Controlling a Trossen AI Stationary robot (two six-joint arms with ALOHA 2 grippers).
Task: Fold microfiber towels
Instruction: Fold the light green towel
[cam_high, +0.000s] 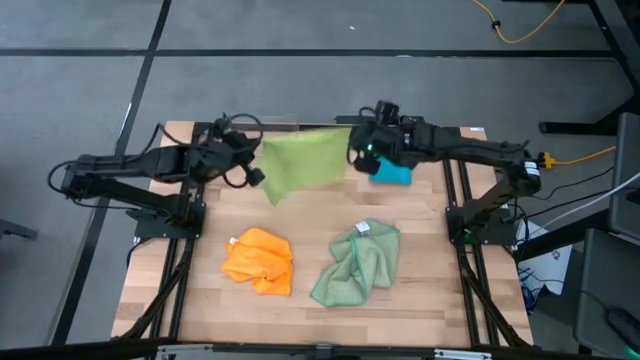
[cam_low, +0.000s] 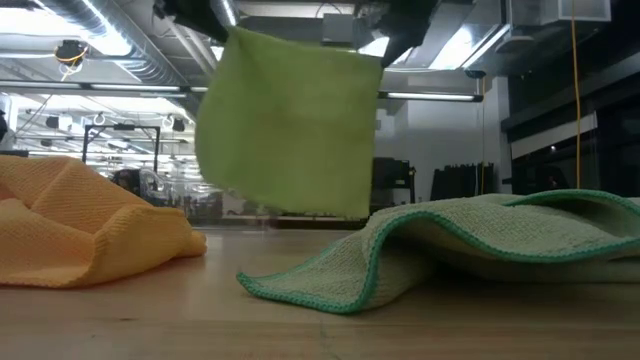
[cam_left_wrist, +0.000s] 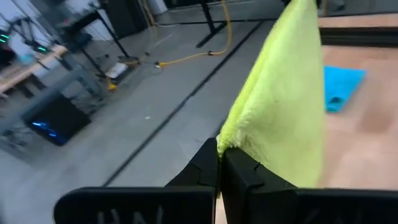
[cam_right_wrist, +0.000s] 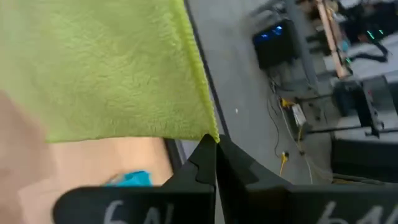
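A: Item one, left end effector (cam_high: 252, 158)?
B: Pinched tight on one top corner of the lime green towel (cam_high: 303, 160), lifted off the worktop (cam_high: 300, 215) near its far edge.
A: Orange towel (cam_high: 259, 260)?
B: Crumpled, front left. Pale sage towel (cam_high: 358, 262) heaped beside it, tag visible only from above.
A: Right end effector (cam_high: 356, 150)?
B: Clamped on the other top corner. The teal towel (cam_high: 391, 172) lies under that arm; the low view hides it behind the sage towel.
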